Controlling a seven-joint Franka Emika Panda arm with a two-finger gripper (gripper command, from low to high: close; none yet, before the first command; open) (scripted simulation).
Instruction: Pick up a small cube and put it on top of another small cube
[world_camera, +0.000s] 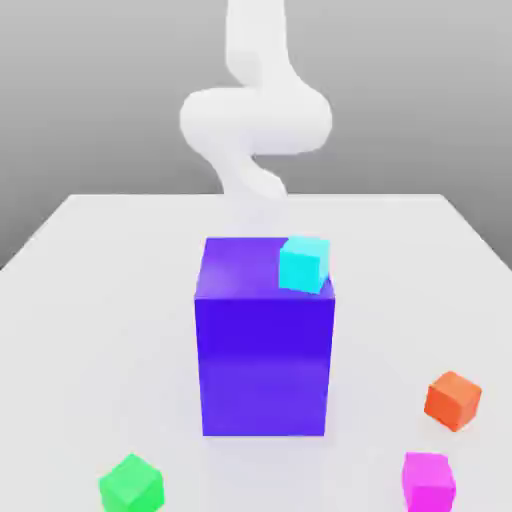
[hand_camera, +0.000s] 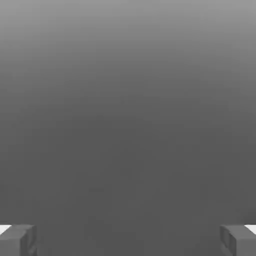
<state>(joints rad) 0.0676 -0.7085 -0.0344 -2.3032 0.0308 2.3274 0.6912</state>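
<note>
While the small bright magenta-pink cube (world_camera: 428, 483) sits low in the exterior view, toward the bottom right corner, its lower part is cut by the frame edge. Just above it and slightly farther right: a small orange cube (world_camera: 453, 401), apart from it, turned so an edge faces the camera. Far across, bottom left: a small bright green cube (world_camera: 132, 485), also turned at an angle, nothing on top of it. Between, at centre, stands a tall blue-purple block (world_camera: 264, 340), smooth-faced, well apart from the magenta and green cubes. A small cyan cube (world_camera: 304, 264) appears at the upper right of that block in the frame. All on a pale, plain table (world_camera: 110, 330). White robot arm (world_camera: 256, 120) at top centre, behind the block. Fingers (hand_camera: 128, 240) at the lower corners of the hand view: spread wide, nothing between them.
</note>
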